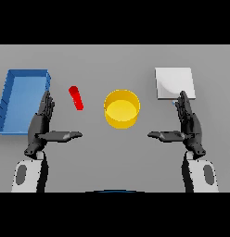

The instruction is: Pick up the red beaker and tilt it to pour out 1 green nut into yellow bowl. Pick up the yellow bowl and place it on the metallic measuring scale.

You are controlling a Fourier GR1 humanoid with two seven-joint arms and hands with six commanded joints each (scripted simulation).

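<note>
The red beaker (76, 97) is a thin red cylinder on the grey table, left of centre, leaning with its top toward the upper left. A yellow bowl (121, 109) stands in the middle of the table; I see no nut in it. The metallic scale (175, 83) is a pale square plate at the back right. My left hand (41, 124) hovers open to the lower left of the beaker, fingers straight and thumb pointing right. My right hand (188, 125) mirrors it, open, in front of the scale, its fingertips reaching the scale's near edge.
A blue rectangular tray (23, 97) lies at the far left, just beside my left hand. Bare grey table lies between the two thumbs in front of the bowl.
</note>
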